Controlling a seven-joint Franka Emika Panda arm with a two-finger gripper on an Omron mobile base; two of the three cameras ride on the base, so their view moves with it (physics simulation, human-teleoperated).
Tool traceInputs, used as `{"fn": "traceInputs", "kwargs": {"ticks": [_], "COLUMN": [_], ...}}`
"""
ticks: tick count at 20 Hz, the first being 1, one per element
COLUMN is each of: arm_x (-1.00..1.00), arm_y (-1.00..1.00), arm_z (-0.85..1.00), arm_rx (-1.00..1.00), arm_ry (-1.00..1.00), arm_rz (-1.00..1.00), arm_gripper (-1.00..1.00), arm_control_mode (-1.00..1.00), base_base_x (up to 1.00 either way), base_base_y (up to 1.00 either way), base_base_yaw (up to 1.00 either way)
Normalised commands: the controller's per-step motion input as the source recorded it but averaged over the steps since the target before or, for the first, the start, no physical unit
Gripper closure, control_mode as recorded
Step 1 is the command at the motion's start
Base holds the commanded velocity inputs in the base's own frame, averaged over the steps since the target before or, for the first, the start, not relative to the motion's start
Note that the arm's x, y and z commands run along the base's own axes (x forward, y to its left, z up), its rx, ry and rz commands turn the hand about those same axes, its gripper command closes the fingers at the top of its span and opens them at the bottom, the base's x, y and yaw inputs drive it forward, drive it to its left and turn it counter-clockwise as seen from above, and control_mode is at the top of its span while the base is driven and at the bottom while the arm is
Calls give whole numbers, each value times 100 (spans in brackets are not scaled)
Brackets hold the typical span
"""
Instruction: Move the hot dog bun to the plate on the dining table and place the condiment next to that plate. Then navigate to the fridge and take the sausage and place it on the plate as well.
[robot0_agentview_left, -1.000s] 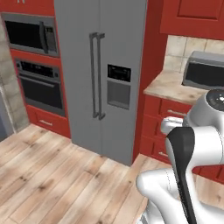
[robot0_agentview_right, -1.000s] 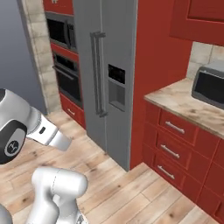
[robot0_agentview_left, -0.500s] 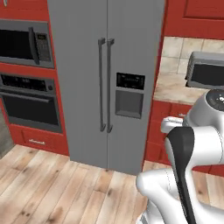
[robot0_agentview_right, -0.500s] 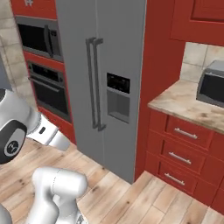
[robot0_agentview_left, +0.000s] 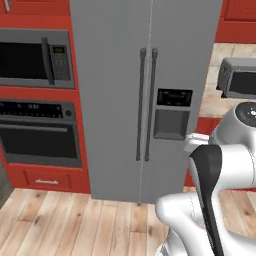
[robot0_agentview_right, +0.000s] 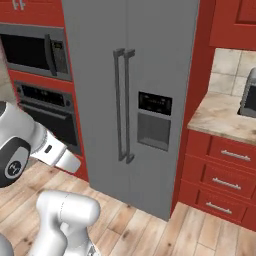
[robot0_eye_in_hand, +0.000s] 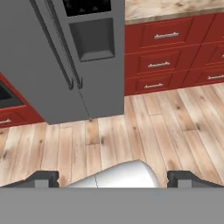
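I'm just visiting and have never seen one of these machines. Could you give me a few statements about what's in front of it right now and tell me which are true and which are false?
1. Both doors of the fridge are closed. True.
2. The claw is carrying a sausage. False: its tips stand wide apart over the wooden floor with nothing between them.
3. A microwave sits above an oven, to the left of the fridge. True.
4. The cabinets beside the fridge are blue. False: the drawers are red.
5. The fridge has a dispenser panel on its right-hand door. True.
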Motion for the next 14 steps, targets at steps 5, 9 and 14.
{"fn": "traceInputs", "kwargs": {"ticks": [5, 9, 14], "arm_x": [0, 0, 0], "arm_y": [0, 0, 0], "arm_z": [0, 0, 0], "arm_rx": [0, 0, 0], "arm_ry": [0, 0, 0], "arm_rz": [0, 0, 0], "arm_gripper": [-100, -100, -100], "arm_control_mode": [100, 100, 100], "base_base_x": [45, 23, 30], "base_base_y": [80, 29, 8], "base_base_yaw": [-32, -27, -29]}}
